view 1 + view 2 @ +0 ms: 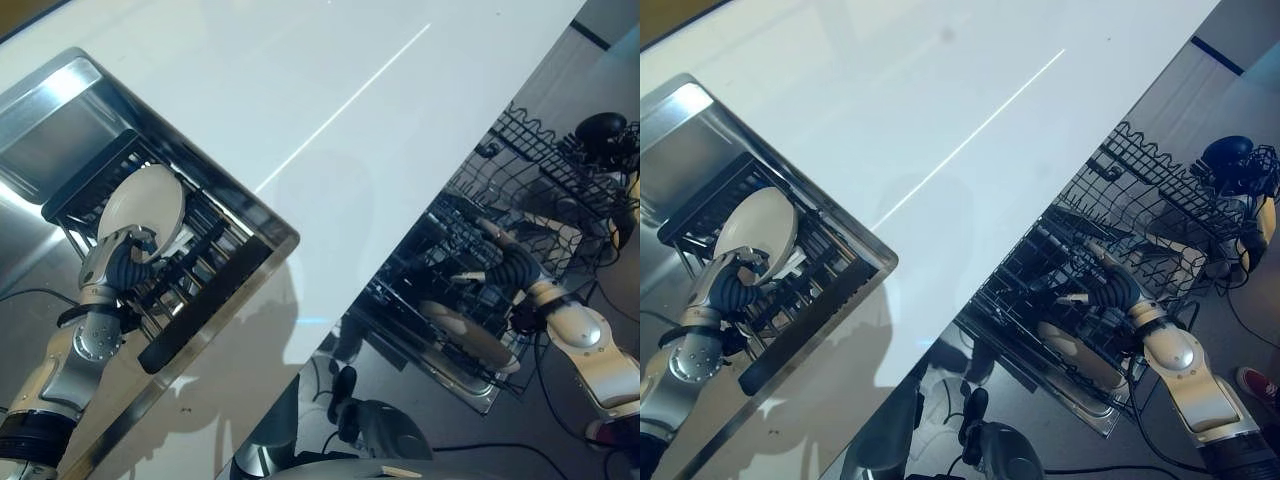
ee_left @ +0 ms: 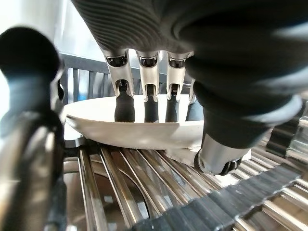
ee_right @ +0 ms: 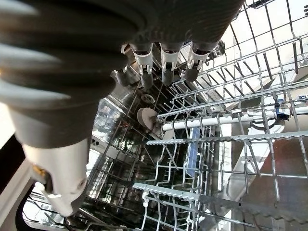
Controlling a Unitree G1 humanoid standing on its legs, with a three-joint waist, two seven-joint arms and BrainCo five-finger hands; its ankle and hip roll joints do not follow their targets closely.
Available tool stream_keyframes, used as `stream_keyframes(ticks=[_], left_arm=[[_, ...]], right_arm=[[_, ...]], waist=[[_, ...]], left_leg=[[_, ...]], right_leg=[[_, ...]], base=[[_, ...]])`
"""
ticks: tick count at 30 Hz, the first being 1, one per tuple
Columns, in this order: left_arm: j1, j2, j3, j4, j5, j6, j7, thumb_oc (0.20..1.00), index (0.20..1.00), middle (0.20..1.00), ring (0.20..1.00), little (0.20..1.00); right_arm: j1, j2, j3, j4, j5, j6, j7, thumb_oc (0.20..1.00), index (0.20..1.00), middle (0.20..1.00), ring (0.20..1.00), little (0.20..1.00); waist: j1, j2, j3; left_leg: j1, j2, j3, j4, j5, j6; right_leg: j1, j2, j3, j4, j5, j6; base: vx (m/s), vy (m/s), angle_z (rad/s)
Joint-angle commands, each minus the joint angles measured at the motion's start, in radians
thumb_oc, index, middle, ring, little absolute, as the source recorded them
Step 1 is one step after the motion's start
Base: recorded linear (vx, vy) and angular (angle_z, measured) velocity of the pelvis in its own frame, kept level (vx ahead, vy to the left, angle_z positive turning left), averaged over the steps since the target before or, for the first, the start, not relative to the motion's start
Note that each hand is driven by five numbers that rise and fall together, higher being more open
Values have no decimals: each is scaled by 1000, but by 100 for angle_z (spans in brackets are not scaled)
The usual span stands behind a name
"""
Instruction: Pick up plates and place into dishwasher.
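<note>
A white plate (image 1: 145, 205) lies nearly flat on the black dish rack (image 1: 195, 285) inside the sink. My left hand (image 1: 125, 262) is shut on the plate's rim. In the left wrist view its fingers (image 2: 125, 103) lie inside the plate (image 2: 139, 132) with the thumb under it. Another pale plate (image 1: 465, 332) lies in the open dishwasher's lower rack (image 1: 430, 345). My right hand (image 1: 510, 268) hovers just above that plate, among the wire tines. Its fingers (image 3: 166, 67) are relaxed and hold nothing.
The steel sink (image 1: 60, 110) lies at the left. A wide white counter (image 1: 330, 100) runs between it and the dishwasher. The upper wire rack (image 1: 540, 160) is pulled out at the right, with a dark round object (image 1: 600, 128) at its far end.
</note>
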Motion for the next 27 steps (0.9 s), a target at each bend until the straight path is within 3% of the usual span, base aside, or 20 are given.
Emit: stream_keyframes(ticks=[1,12,16,18,19,20,27], left_arm=[[10,-10,140,97,53,85,206,200,200,200,200,200],[-3,-16,164,170,90,102,261,200,200,200,200,200],[0,-9,160,184,100,110,210,213,213,213,213,213],[-1,-6,146,181,110,114,164,464,464,464,464,464],[-4,3,130,180,131,125,80,837,837,837,837,837],[-2,8,113,172,142,129,26,1000,1000,1000,1000,1000],[0,22,42,132,136,161,-75,1000,1000,1000,1000,1000]], right_arm=[[5,-8,6,-23,-7,-43,-7,1000,1000,1000,1000,1000],[6,0,34,-27,-3,-34,-6,1000,1000,1000,1000,1000],[17,-1,17,-34,-13,-41,9,1000,1000,1000,1000,1000],[16,-6,12,-38,-13,-39,14,1000,1000,1000,1000,1000],[10,-11,10,-39,-12,-34,21,1000,1000,1000,1000,1000],[5,-14,6,-39,-13,-32,26,1000,1000,1000,1000,1000],[-14,-59,-22,-43,-5,-20,60,1000,1000,1000,1000,1000]], waist=[[5,-16,-68],[-3,-32,-84],[-11,-24,-86],[-13,-19,-86],[-14,-14,-86],[-15,-8,-84],[-27,26,-75]], left_leg=[[-94,14,3,42,12,-36],[-66,19,6,30,6,-33],[-63,18,10,29,5,-33],[-65,17,11,29,5,-32],[-64,16,12,28,5,-31],[-65,15,11,31,6,-31],[-68,9,14,37,9,-31]], right_leg=[[-4,-58,-13,53,29,68],[5,-50,-7,58,28,64],[3,-54,-3,62,27,65],[-1,-55,-4,65,26,65],[-1,-56,-5,66,24,65],[-3,-58,-4,69,25,65],[-11,-67,0,79,21,65]], base=[[32,-23,-3],[27,-8,-5],[-8,40,-4],[-18,40,-1],[-23,54,0],[-29,69,0],[-21,77,-1]])
